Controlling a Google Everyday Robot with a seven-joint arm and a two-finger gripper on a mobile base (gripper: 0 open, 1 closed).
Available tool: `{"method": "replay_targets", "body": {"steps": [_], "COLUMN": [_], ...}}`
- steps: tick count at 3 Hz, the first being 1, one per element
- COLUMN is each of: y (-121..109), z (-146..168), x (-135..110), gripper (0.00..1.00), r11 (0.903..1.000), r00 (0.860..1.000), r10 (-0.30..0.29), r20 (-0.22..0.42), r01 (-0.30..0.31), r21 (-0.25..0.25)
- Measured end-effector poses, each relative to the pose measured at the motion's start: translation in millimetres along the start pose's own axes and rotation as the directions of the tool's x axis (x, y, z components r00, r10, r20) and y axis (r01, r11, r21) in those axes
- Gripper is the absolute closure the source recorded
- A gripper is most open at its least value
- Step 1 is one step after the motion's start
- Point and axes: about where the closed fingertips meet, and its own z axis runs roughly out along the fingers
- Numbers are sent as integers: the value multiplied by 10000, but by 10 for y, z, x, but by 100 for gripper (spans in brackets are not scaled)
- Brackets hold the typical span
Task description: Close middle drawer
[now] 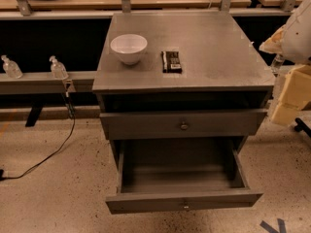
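Note:
The grey metal cabinet (pixel 194 38) stands in the middle of the camera view. Its middle drawer (pixel 183 201) is pulled far out towards me, empty inside, with a small round knob (pixel 185 206) on its flat front. The top drawer (pixel 182 124) above it sticks out a little. The lowest drawer is hidden under the open one. My arm's white and cream parts show at the right edge, with the gripper (pixel 287 97) beside the cabinet's right side, higher than the top drawer and apart from the middle drawer.
A white bowl (pixel 129 47) and a dark flat packet (pixel 171 61) sit on the cabinet top. Two clear bottles (pixel 58 68) stand on a rail at the left. A black cable (pixel 53 152) runs across the speckled floor at the left. Wooden desks stand behind.

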Motion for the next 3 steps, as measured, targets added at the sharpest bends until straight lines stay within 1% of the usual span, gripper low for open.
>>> {"method": "replay_targets", "body": {"steps": [1, 2, 3], "y": [0, 221, 682], "z": [0, 427, 856], "x": [0, 42, -122], "gripper": [0, 0, 0], "r11": [10000, 9997, 9989], "r00": [10000, 9977, 9779], "r10": [0, 210, 184], "r20": [0, 651, 2083], "r01": [0, -202, -89], "r21": [0, -131, -467]}}
